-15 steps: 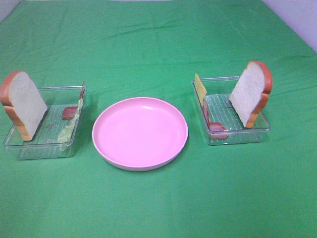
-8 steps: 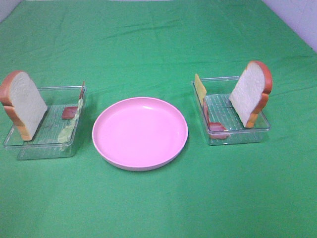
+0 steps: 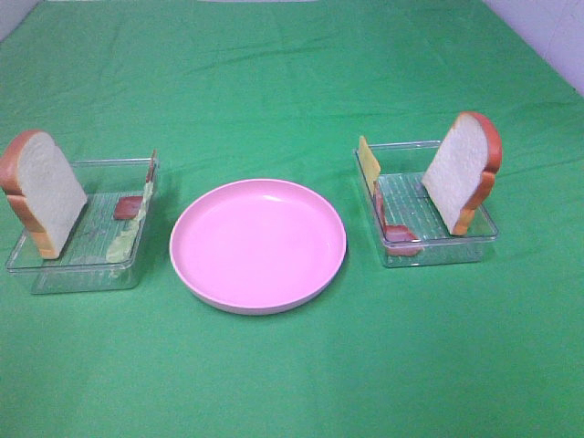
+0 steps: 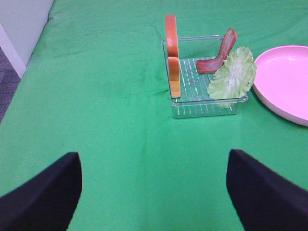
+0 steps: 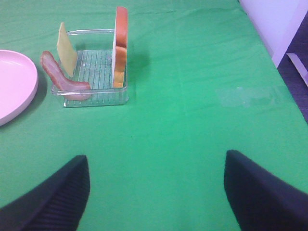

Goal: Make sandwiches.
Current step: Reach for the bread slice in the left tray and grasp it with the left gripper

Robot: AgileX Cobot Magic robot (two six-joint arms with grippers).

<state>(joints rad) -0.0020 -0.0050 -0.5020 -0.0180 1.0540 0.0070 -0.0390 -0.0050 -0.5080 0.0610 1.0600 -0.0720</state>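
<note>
Black fingers [image 4: 43, 197] of the left gripper [image 4: 151, 161] stand spread wide apart with nothing between them, above bare green cloth [image 3: 292, 383]. The right gripper [image 5: 155, 159] is spread just as wide and also empty, over the cloth on its own side. Neither claw touches any food, and both are well apart from the trays ahead of them.

No sandwich is stacked; its parts sit in two clear trays. Between the trays on the cloth lies the round pink plate [image 3: 257, 245], with nothing on it.

Ahead of the left claw, and a little toward the plate, is the left tray [image 3: 82, 274]. The lettuce leaf [image 4: 233, 74] hangs over the tray's near corner on the plate side. Behind it the left bacon strip [image 4: 219, 55] leans up against the plate-side wall. The left bread slice [image 3: 46, 192] stands on edge along the outer side.

Ahead of the right claw, also toward the plate, is the right tray [image 3: 438, 251]. The right bacon strip [image 5: 60, 77] droops over its near plate-side corner. The cheese slice [image 5: 66, 48] leans on the same wall farther back. The right bread slice [image 3: 461, 172] stands on edge at the outer side.
</note>
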